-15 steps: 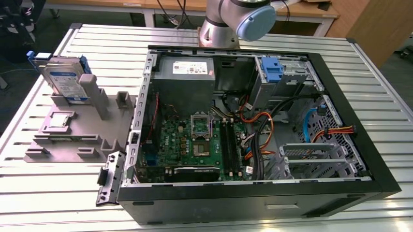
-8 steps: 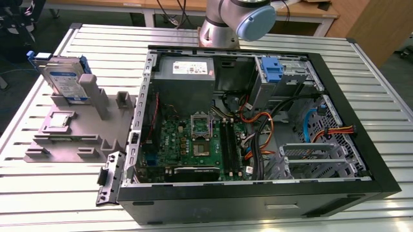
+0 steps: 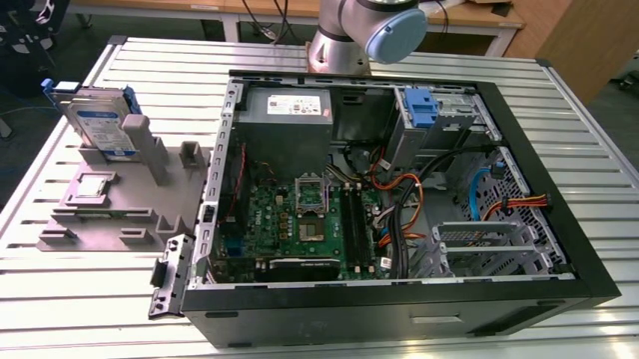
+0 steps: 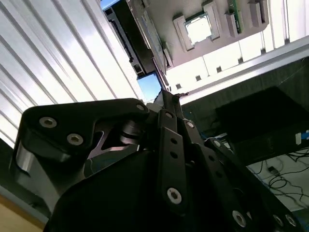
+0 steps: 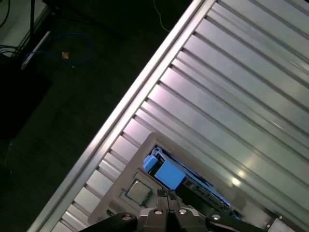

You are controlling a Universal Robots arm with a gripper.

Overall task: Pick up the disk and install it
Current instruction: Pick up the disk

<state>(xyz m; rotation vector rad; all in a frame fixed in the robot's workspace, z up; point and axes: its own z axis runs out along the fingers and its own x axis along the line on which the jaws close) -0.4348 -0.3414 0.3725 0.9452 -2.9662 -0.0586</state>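
We start at the exterior view's left, and there is the grey stand (image 3: 110, 217) sitting on the slatted metal table (image 3: 80, 314). The disk (image 3: 98, 123) is parked in it, upright on its edge at the stand's far corner. Its white-and-blue label is turned toward the camera and its blue frame wraps round it. Just in front, a small square chip (image 3: 90, 185) lies flat in its own pocket on the stand.

In the first wrist view we look down past the gripper (image 5: 166, 195) onto that same spot, with the blue end of the disk and the chip side by side below. The jaws are drawn together, tip against tip, with nothing between them. The gripper hangs clear above the disk and touches nothing, so the disk has not been lifted yet.

Moving right in the exterior view, a black latch (image 3: 167, 275) hangs off the near corner of the computer case (image 3: 399, 314), which lies on its side with the panel off. Inside we pass the grey power supply (image 3: 284, 108) at the far end, then the green board (image 3: 299, 221) below it. Next come the orange and black cables (image 3: 405, 198) snaking through the middle. Further right, a blue bracket (image 3: 421, 108) sits in the far bay, and a bare metal cage (image 3: 484, 243) stands nearer the camera. Behind the case, the arm's base (image 3: 345, 34) rises from the table's far edge.
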